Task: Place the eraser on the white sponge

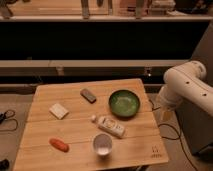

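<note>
Camera view: the eraser [88, 95] lies flat on the worktop [75, 132], near the white sponge [58, 110] but not touching. By the arm [185, 87] at right, the gripper is in sight; I cannot tell about its jaws.

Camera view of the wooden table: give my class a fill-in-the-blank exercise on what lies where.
The eraser rests on the ____, apart from the white sponge.
The bowl is coloured ____.
The bottle lies on its ____.
The gripper hangs beside the table at its ____ edge, as pictured.
Missing: table, green, side, right.
</note>
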